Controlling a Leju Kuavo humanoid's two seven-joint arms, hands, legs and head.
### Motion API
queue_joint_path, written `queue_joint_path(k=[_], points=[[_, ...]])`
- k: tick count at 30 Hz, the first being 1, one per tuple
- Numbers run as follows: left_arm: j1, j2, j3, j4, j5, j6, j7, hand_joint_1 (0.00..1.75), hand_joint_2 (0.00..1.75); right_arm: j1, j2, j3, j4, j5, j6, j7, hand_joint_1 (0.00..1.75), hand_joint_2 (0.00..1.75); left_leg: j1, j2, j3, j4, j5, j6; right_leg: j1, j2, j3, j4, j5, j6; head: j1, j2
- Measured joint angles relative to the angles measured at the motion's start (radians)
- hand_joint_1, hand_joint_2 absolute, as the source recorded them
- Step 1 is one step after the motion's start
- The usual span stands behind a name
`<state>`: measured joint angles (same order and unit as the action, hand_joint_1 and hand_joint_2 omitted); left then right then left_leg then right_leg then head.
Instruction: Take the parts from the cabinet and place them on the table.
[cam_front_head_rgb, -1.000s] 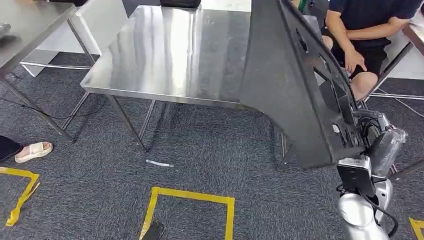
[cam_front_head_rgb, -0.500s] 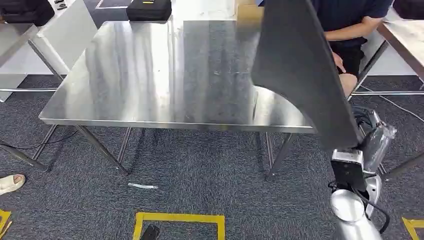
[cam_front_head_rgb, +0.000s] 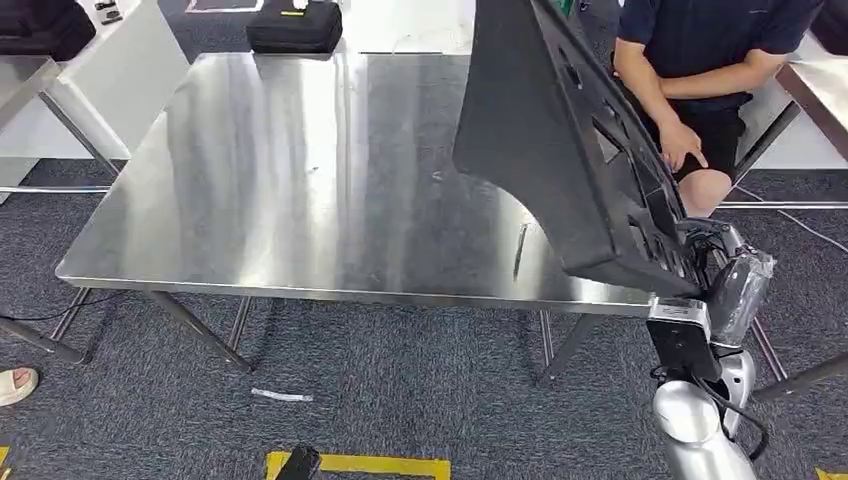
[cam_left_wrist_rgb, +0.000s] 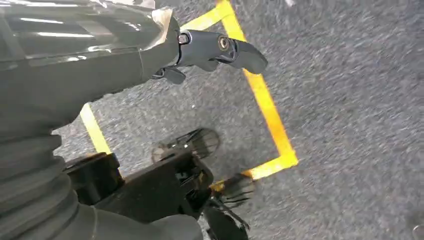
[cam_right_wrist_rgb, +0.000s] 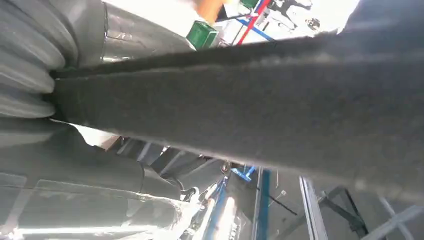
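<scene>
Right hand (cam_front_head_rgb: 712, 275), at the right of the head view, grips a large black panel (cam_front_head_rgb: 545, 140) that stands tilted over the steel desk's (cam_front_head_rgb: 300, 170) right side. Left hand (cam_left_wrist_rgb: 200, 50) hangs over grey carpet (cam_left_wrist_rgb: 350, 100), fingers loose, holding nothing.

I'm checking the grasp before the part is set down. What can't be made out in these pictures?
- Right hand: head view, its fingers are hidden behind the black part.
- Part's top: head view, cut off by the upper edge.
- Part's shape: right wrist view, too close and blurred.
- Person at the table: head view, cut off above the shoulders.
- Left hand: left wrist view, hangs over the floor; fingers partly behind the cover.
</scene>
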<state>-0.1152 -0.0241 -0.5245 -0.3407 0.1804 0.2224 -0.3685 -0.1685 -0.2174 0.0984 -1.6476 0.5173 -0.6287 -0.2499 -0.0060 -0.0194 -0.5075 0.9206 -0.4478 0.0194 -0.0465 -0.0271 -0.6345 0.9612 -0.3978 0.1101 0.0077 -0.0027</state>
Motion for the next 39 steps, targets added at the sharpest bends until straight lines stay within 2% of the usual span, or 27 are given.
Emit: queue_joint_path(k=[1, 2, 3, 4, 5, 6, 7, 9, 12, 14, 15, 16, 26, 29, 32, 39], points=[[-0.001, 0.0, 0.0, 0.0, 0.0, 0.001, 0.0, 0.0, 1.75, 0.003, 0.002, 0.0, 0.0, 0.0, 0.0, 0.0, 1.75, 1.75, 0.0, 0.004, -0.004, 0.007, -0.01, -0.003, 0.002, 0.009, 0.009, 0.013, 0.012, -0.028, -0.007, 0.0], [-0.001, 0.0, 0.0, 0.0, 0.0, 0.002, -0.001, 0.0, 1.75, 0.0, 0.001, -0.001, -0.002, 0.001, -0.002, 0.0, 1.75, 1.75, 0.001, 0.009, -0.002, 0.012, -0.017, -0.005, 0.002, 0.011, 0.011, 0.015, 0.01, -0.045, -0.005, 0.0], [-0.003, 0.0, 0.0, 0.0, 0.0, 0.003, -0.001, 0.0, 1.75, -0.003, 0.002, -0.001, -0.002, 0.002, -0.002, 0.0, 1.75, 1.75, 0.003, 0.011, -0.005, 0.012, -0.026, 0.002, 0.001, 0.013, 0.01, 0.017, 0.013, -0.047, -0.007, 0.0], [-0.005, 0.0, 0.0, 0.0, -0.001, 0.003, -0.001, 0.0, 1.75, -0.006, 0.002, -0.001, -0.002, 0.002, -0.003, 0.0, 1.75, 1.75, 0.004, 0.014, -0.005, 0.012, -0.022, 0.016, 0.003, 0.017, 0.009, 0.017, 0.013, -0.047, -0.01, 0.0], [-0.006, -0.001, 0.0, 0.0, -0.002, 0.003, -0.001, 0.0, 1.75, -0.005, 0.002, -0.002, -0.002, 0.002, -0.004, 0.0, 1.75, 1.75, 0.006, 0.015, -0.001, 0.012, -0.019, 0.021, 0.006, 0.022, 0.011, 0.015, 0.012, -0.048, -0.01, 0.0], [-0.007, -0.002, 0.0, 0.0, -0.003, 0.003, -0.001, 0.0, 1.75, -0.006, 0.002, -0.002, -0.002, 0.002, -0.005, 0.0, 1.75, 1.75, 0.007, 0.015, 0.001, 0.012, -0.02, 0.021, 0.009, 0.024, 0.013, 0.014, 0.01, -0.052, -0.01, 0.0], [-0.008, -0.004, 0.0, 0.0, -0.003, 0.003, -0.001, 0.0, 1.75, -0.006, 0.002, -0.002, -0.005, 0.002, -0.005, 0.0, 1.75, 1.75, 0.008, 0.016, 0.003, 0.012, -0.022, 0.022, 0.01, 0.027, 0.014, 0.014, 0.005, -0.059, -0.011, 0.0], [-0.01, -0.006, -0.001, 0.0, -0.003, 0.003, -0.001, 0.0, 1.75, -0.005, 0.002, -0.002, -0.005, 0.002, -0.005, 0.0, 1.75, 1.75, 0.008, 0.018, 0.006, 0.01, -0.031, 0.035, 0.015, 0.03, 0.017, 0.015, 0.002, -0.064, -0.011, 0.0], [-0.01, -0.006, -0.001, 0.0, -0.003, 0.003, -0.001, 0.0, 1.75, -0.005, 0.001, -0.002, -0.005, 0.003, -0.005, 0.0, 1.75, 1.75, 0.011, 0.021, 0.009, 0.01, -0.035, 0.026, 0.019, 0.031, 0.02, 0.015, 0.0, -0.066, -0.01, 0.0], [-0.01, -0.008, -0.001, 0.0, -0.003, 0.003, -0.001, 0.0, 1.75, -0.005, 0.001, -0.002, -0.007, 0.003, -0.005, 0.0, 1.75, 1.75, 0.014, 0.021, 0.011, 0.009, -0.035, 0.01, 0.022, 0.03, 0.023, 0.014, 0.0, -0.067, -0.013, 0.0], [-0.01, -0.009, -0.001, 0.0, -0.005, 0.001, -0.001, 0.0, 1.75, -0.006, 0.001, -0.003, -0.009, 0.003, -0.006, 0.0, 1.75, 1.75, 0.016, 0.021, 0.012, 0.009, -0.038, -0.013, 0.024, 0.03, 0.025, 0.015, 0.0, -0.067, -0.011, 0.0], [-0.01, -0.011, -0.002, 0.0, -0.005, 0.001, 0.0, 0.0, 1.75, -0.005, 0.001, -0.002, -0.01, 0.003, -0.006, 0.0, 1.75, 1.75, 0.017, 0.021, 0.014, 0.009, -0.037, -0.026, 0.024, 0.03, 0.027, 0.015, -0.001, -0.067, -0.012, 0.0], [-0.01, -0.012, -0.004, 0.0, -0.014, 0.005, 0.002, 0.0, 1.75, -0.009, 0.001, 0.002, -0.016, -0.002, -0.002, 0.0, 1.75, 1.75, 0.012, 0.021, 0.015, 0.025, -0.044, -0.014, 0.021, 0.03, 0.038, 0.014, 0.0, -0.067, -0.012, 0.0], [-0.012, -0.014, -0.009, 0.0, -0.031, -0.002, 0.007, 0.0, 1.75, -0.027, -0.002, 0.014, -0.015, 0.019, 0.034, 0.004, 1.75, 1.75, 0.009, 0.021, 0.016, 0.026, -0.046, -0.012, 0.02, 0.031, 0.038, 0.013, 0.0, -0.067, -0.012, 0.0], [-0.025, -0.016, -0.017, 0.0, -0.047, -0.016, 0.018, 0.0, 1.75, -0.077, -0.007, 0.061, -0.002, 0.075, 0.103, 0.03, 1.75, 1.75, 0.008, 0.021, 0.016, 0.027, -0.046, -0.011, 0.018, 0.031, 0.039, 0.013, 0.0, -0.067, -0.012, 0.0], [-0.047, -0.021, -0.032, -0.002, -0.065, -0.037, 0.028, 0.0, 1.75, -0.217, -0.007, 0.2, 0.09, 0.148, 0.184, 0.066, 1.75, 1.75, 0.008, 0.022, 0.016, 0.027, -0.045, -0.009, 0.018, 0.032, 0.039, 0.014, 0.0, -0.066, -0.013, 0.0]])
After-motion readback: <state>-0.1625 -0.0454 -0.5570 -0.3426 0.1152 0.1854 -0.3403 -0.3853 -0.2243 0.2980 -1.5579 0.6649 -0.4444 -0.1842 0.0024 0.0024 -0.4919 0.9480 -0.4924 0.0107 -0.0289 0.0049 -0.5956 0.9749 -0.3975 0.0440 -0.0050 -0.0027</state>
